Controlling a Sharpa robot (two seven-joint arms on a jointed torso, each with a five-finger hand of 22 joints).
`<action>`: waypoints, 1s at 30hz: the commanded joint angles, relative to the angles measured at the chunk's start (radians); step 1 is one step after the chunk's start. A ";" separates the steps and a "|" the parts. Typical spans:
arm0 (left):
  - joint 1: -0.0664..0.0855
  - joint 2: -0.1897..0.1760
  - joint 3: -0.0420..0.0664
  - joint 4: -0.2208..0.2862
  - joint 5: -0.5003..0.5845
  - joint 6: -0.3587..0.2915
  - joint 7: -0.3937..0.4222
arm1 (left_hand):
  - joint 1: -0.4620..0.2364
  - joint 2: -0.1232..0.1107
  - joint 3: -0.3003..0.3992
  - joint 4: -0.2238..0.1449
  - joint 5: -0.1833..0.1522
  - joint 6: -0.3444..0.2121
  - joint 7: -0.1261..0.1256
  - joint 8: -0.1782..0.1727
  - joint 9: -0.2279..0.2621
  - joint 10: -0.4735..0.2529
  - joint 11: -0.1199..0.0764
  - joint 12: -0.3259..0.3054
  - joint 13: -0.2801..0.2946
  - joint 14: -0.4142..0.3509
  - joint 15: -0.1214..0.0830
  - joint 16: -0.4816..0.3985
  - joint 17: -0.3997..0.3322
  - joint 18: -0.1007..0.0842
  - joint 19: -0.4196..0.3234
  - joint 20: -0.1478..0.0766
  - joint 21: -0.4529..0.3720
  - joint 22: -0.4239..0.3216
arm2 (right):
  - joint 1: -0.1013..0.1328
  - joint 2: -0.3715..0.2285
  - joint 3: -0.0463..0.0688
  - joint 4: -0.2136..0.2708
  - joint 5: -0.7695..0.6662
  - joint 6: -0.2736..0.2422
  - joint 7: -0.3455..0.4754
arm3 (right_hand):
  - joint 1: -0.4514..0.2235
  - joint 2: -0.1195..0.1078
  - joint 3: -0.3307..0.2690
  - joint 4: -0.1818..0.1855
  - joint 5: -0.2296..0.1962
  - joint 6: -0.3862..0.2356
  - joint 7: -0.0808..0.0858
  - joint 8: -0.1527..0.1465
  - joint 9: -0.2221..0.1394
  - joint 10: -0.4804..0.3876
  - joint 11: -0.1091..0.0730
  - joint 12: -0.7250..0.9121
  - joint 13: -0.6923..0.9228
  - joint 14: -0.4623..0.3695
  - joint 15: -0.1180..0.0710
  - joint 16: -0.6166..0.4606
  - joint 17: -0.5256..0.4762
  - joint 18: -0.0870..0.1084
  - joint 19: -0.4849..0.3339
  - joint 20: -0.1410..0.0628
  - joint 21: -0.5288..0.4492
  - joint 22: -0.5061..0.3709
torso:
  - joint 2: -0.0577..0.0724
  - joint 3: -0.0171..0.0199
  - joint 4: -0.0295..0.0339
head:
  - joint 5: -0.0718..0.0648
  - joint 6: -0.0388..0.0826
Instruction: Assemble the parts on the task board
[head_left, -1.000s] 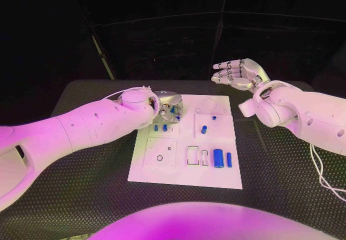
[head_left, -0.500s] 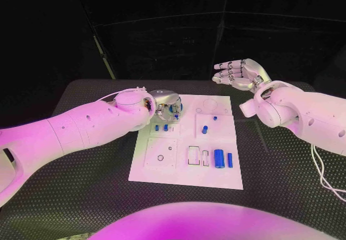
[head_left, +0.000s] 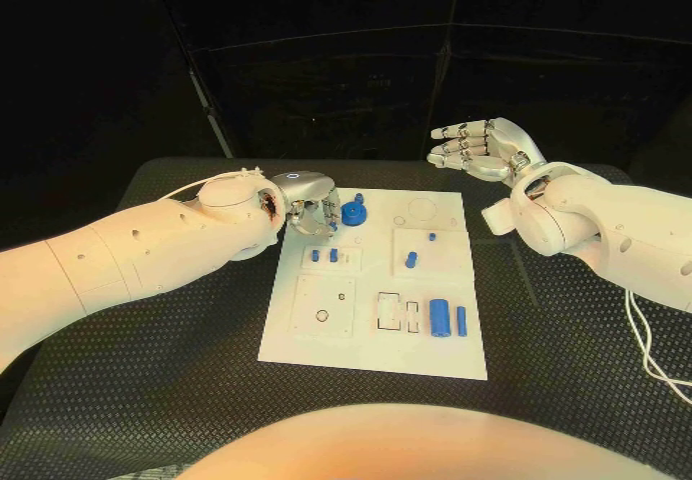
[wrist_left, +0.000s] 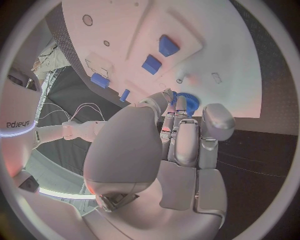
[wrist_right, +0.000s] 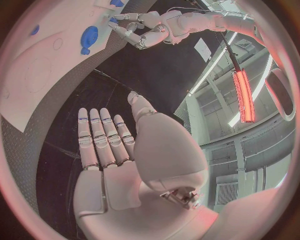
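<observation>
**Left hand by the blue gear, right hand up and open**

The white task board (head_left: 375, 340) lies flat in the middle of the black desk (head_left: 159, 380). The left hand (head_left: 306, 208) is at the far left corner of the board. Its fingers (wrist_left: 181, 137) point down and are close together. Their tips are right beside a round blue gear (head_left: 355, 213) that sits on the board. I cannot tell if the hand is holding the gear or only touching it.

The right hand (head_left: 480, 146) is up in the air past the far right corner of the board. Its fingers (wrist_right: 100, 132) are straight and a little apart, and it holds nothing.

More small blue parts are on the board. Two short blue blocks (head_left: 323, 256) stand side by side just in front of the left hand. A small blue peg (head_left: 431, 237) and a blue piece (head_left: 411, 260) sit in the middle of the right side. Nearer the robot, a fat blue cylinder (head_left: 438, 317) lies next to a thin blue pin (head_left: 460, 320), close to two long empty slots (head_left: 387, 311).
</observation>
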 joint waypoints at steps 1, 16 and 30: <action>0.000 -0.011 0.002 0.003 0.013 0.007 -0.018 | -0.012 -0.003 0.008 0.000 -0.007 0.011 0.000 -0.007 -0.001 0.010 -0.001 -0.007 0.001 0.024 0.003 0.006 -0.002 -0.011 0.005 0.002 0.007 0.002 | 0.002 0.001 0.001 0.001 0.003 0.007 0.011 | -0.007 0.002 0.001 -0.005 0.000 0.008 0.086 -0.001 0.001 -0.002 -0.001 -0.003 -0.001 0.009 0.001 -0.003 0.001 -0.013 0.007 -0.002 -0.005 -0.001 | 0.001 -0.0008 -0.0017 | 0.001 0.000; -0.004 -0.009 0.002 -0.007 0.029 0.034 -0.030 | -0.035 -0.011 0.008 0.003 -0.032 0.016 -0.002 -0.015 -0.001 0.020 -0.002 -0.022 0.003 0.023 0.002 0.007 -0.008 -0.011 0.004 0.002 0.007 0.006 | 0.002 0.002 0.001 -0.001 0.003 0.009 0.011 | -0.007 0.002 0.001 -0.005 0.000 0.008 0.086 -0.001 0.001 -0.002 -0.001 -0.003 -0.001 0.009 0.001 -0.003 0.001 -0.013 0.007 -0.002 -0.005 -0.001 | 0.001 0.0009 -0.0021 | 0.001 0.000; -0.007 0.010 0.002 -0.022 0.039 0.066 -0.033 | -0.038 -0.013 0.008 0.003 -0.036 0.016 -0.002 -0.017 -0.001 0.020 -0.002 -0.025 0.003 0.022 0.002 0.007 -0.010 -0.011 0.004 0.002 0.006 0.006 | 0.002 0.004 0.001 -0.002 0.004 0.010 0.012 | -0.007 0.002 0.001 -0.005 0.000 0.008 0.086 -0.001 0.001 -0.002 -0.001 -0.003 -0.001 0.009 0.001 -0.003 0.001 -0.013 0.007 -0.002 -0.005 -0.001 | 0.001 0.0000 -0.0021 | 0.000 0.000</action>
